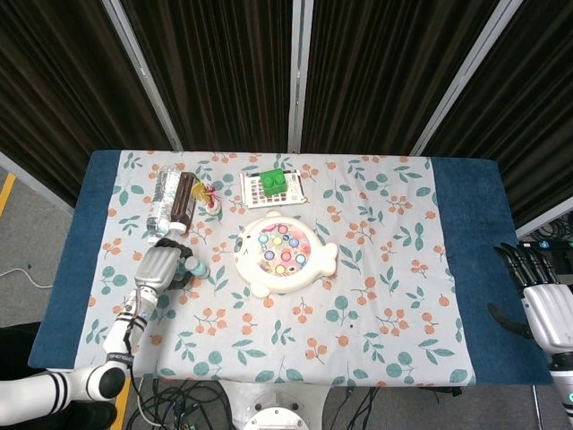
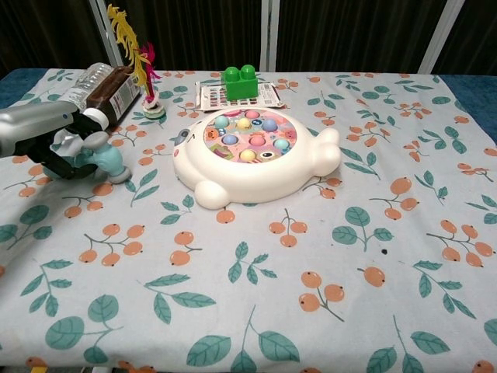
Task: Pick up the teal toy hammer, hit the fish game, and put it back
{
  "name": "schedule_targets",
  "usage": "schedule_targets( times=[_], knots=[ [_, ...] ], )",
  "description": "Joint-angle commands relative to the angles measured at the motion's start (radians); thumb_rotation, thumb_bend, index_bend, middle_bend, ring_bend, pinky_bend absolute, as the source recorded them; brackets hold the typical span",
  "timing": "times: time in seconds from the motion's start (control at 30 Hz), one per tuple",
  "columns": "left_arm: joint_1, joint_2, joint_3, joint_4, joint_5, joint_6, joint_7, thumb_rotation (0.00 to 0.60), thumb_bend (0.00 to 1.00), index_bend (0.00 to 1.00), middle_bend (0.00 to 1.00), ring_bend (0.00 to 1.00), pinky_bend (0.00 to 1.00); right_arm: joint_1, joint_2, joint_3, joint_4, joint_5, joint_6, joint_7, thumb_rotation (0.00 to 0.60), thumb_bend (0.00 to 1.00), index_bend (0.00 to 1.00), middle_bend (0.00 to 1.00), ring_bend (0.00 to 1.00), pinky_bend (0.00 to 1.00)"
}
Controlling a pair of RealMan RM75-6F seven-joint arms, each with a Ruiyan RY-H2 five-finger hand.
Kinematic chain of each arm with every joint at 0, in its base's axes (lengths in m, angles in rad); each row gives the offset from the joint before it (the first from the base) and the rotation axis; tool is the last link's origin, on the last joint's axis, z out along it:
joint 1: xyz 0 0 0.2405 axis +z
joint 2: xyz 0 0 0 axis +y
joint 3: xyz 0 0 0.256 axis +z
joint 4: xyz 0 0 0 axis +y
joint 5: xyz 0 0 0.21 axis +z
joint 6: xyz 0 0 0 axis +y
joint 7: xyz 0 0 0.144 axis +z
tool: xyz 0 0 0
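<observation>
The teal toy hammer (image 2: 109,161) lies low at the left of the floral cloth, its head (image 1: 196,269) pointing toward the fish game. My left hand (image 2: 43,141) (image 1: 159,267) grips its handle, fingers curled round it; the handle itself is hidden inside the hand. The white fish game (image 1: 282,253) (image 2: 252,159) with coloured buttons sits mid-table, a short gap to the right of the hammer head. My right hand (image 1: 546,309) hangs by the table's right edge, fingers apart and holding nothing, far from the game.
A bottle (image 1: 175,202) (image 2: 105,89) lies just behind my left hand. A feather toy (image 2: 133,47) stands beside it. A green block (image 1: 273,182) (image 2: 239,81) rests on a printed card (image 2: 268,95) behind the game.
</observation>
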Motion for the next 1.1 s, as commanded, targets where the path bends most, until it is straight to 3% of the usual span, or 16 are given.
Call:
schedule_targets(
  times=[0.03,0.37,0.73,1.1],
  knots=[
    [0.002,-0.002,0.001,0.0,0.002,0.001,-0.005,0.6,0.42,0.5,0.39,0.24,0.17,0.0,0.0,0.0,0.0,0.0,0.0,0.0,0.6,0.18,0.0,0.07,0.0,0.0],
    [0.014,-0.017,0.011,0.022,0.053,0.015,-0.048,0.6,0.43,0.53,0.42,0.28,0.22,-0.005,0.002,-0.001,-0.005,0.0,0.005,-0.005,0.6,0.18,0.0,0.07,0.0,0.0],
    [0.018,0.068,0.05,0.034,0.297,0.043,-0.191,0.6,0.44,0.55,0.52,0.4,0.36,-0.017,0.008,-0.005,-0.021,-0.005,0.021,-0.02,0.6,0.18,0.0,0.07,0.0,0.0],
    [-0.088,0.145,0.011,0.038,0.444,-0.042,-0.354,0.6,0.47,0.57,0.55,0.43,0.45,-0.04,0.013,-0.012,-0.038,-0.012,0.048,-0.039,0.6,0.18,0.0,0.07,0.0,0.0]
  ],
)
